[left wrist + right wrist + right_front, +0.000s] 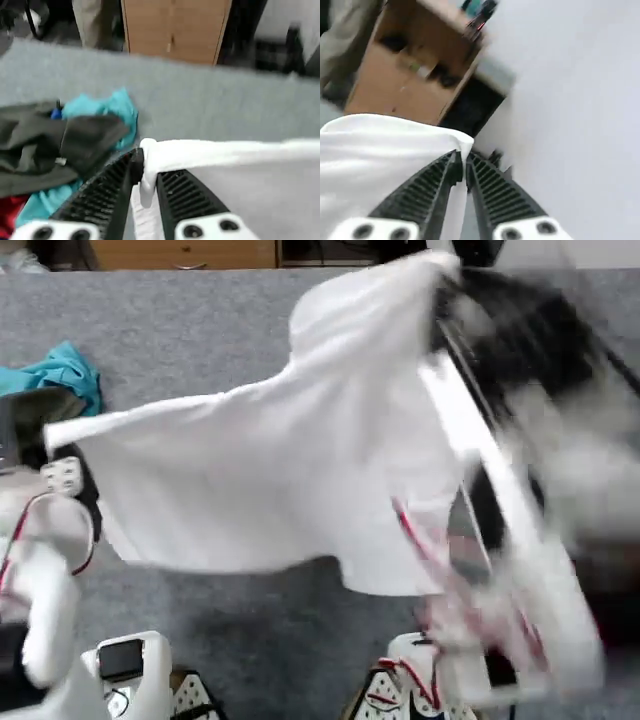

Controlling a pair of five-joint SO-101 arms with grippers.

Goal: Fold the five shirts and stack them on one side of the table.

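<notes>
Left pincer [145,172] and right pincer [461,162] are each pinching tight on a thin edge of the white shirt [270,480], so we are risking a corner slipping free under tension.

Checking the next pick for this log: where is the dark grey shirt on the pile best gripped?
Probably the dark grey shirt at its bunched edge over the teal shirt, from above on the open-table side: that edge lies topmost and free. The left gripper is nearest but holds the white shirt.
</notes>
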